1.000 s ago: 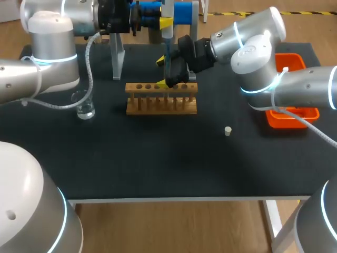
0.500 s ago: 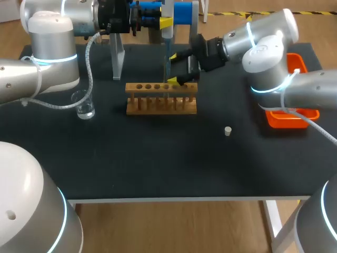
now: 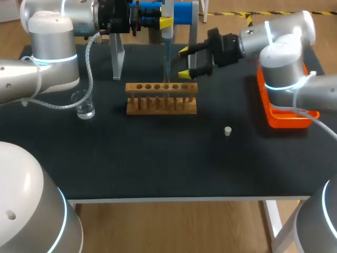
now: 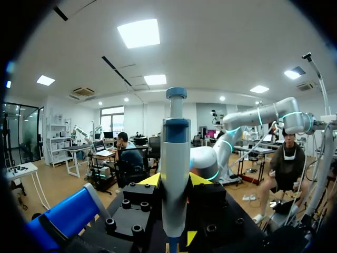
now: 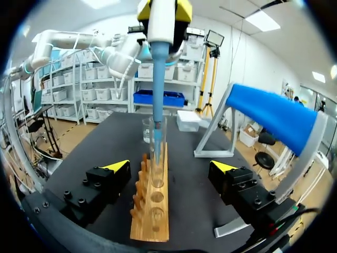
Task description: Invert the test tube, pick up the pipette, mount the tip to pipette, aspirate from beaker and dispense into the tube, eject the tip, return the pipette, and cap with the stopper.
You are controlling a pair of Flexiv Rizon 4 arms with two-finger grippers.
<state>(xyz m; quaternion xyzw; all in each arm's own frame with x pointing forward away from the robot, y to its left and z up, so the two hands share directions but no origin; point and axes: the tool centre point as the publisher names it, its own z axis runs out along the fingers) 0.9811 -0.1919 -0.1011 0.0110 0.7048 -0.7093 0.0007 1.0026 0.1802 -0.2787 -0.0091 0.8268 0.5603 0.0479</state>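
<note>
Left gripper (image 4: 175,180) is clamped on the pipette (image 4: 175,142), a yellow-tipped finger on each side of its pale body, holding it upright above the wooden rack (image 3: 161,98). The pipette's blue tip (image 5: 157,134) reaches down into the clear tube (image 5: 156,166), which stands upright in one of the rack's holes. My right gripper (image 3: 185,62) hangs just beside the rack's far right end, fingers spread wide and holding nothing; from its wrist the rack and tube lie ahead, touching neither finger. The beaker (image 3: 84,105) stands on the table (image 3: 158,158) left of the rack. The stopper (image 3: 227,131) lies nearer the front, well apart from the rack. An orange tray (image 3: 287,118) sits under my right arm, and the blue-topped stand (image 3: 184,13) is behind the rack.
</note>
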